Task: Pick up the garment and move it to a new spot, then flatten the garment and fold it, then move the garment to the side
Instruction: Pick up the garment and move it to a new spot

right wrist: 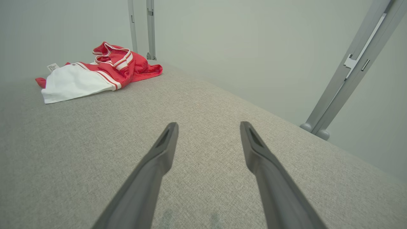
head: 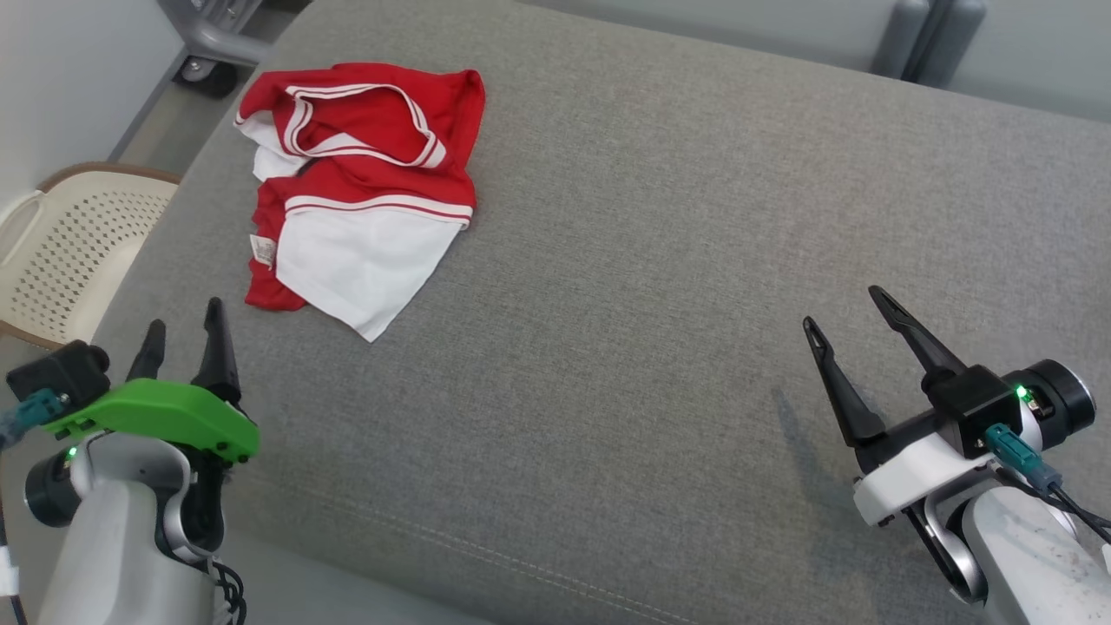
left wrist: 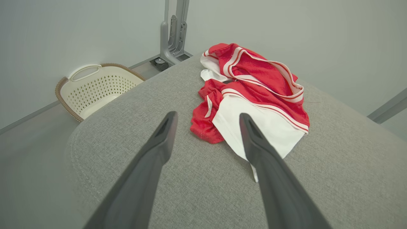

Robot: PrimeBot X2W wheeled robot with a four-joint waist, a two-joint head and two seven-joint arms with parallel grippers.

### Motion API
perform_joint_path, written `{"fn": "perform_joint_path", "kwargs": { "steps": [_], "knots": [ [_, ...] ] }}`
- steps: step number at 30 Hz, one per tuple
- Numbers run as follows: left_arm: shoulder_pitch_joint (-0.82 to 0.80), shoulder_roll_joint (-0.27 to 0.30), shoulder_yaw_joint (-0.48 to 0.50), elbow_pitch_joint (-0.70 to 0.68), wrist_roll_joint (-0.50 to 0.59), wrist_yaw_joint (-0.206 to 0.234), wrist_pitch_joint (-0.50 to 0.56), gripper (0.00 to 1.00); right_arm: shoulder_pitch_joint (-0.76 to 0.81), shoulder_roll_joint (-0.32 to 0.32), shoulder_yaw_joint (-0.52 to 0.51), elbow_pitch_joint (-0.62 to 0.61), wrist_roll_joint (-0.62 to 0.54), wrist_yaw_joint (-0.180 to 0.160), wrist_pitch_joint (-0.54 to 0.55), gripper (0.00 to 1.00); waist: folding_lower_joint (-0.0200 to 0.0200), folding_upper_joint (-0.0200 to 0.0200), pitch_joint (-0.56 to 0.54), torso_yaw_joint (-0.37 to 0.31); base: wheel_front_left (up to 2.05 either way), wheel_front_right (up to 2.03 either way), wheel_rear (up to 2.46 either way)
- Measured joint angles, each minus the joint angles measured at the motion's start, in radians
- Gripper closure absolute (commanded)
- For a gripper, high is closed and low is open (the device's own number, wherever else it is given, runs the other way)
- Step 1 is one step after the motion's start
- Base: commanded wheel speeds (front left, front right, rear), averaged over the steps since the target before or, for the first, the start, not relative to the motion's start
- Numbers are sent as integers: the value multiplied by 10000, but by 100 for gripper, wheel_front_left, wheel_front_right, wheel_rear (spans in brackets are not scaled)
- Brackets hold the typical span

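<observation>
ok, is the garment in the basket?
No, the red and white garment lies crumpled on the grey cushion, while the basket stands apart on the floor beside it.

This is looking like a bare test lab. Metal frame posts (right wrist: pixel 346 79) are standing against plain pale walls (right wrist: pixel 238 41).

Bright, even light, faint soft shadows on the grey cushion (head: pixel 608 347), wrist views bowed at edges.
</observation>
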Motion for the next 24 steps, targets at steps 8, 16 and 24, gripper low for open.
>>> {"fn": "perform_joint_path", "kwargs": {
  "steps": [8,16,24],
  "knots": [
    [-1000,213,568,1058,-656,-100,623,0,-433,-180,33,-481,-221,113,0,0,1,0,962,-696,0,0,0],
    [-2011,385,1074,1791,-1034,-100,746,0,-1063,-399,-140,-1001,-324,186,84,0,1,0,2020,-1372,0,0,0],
    [-2825,449,1172,2782,-1106,15,826,0,-1546,-587,-435,-1381,-397,136,84,0,1,0,3104,-1905,0,0,0]
  ]
}}
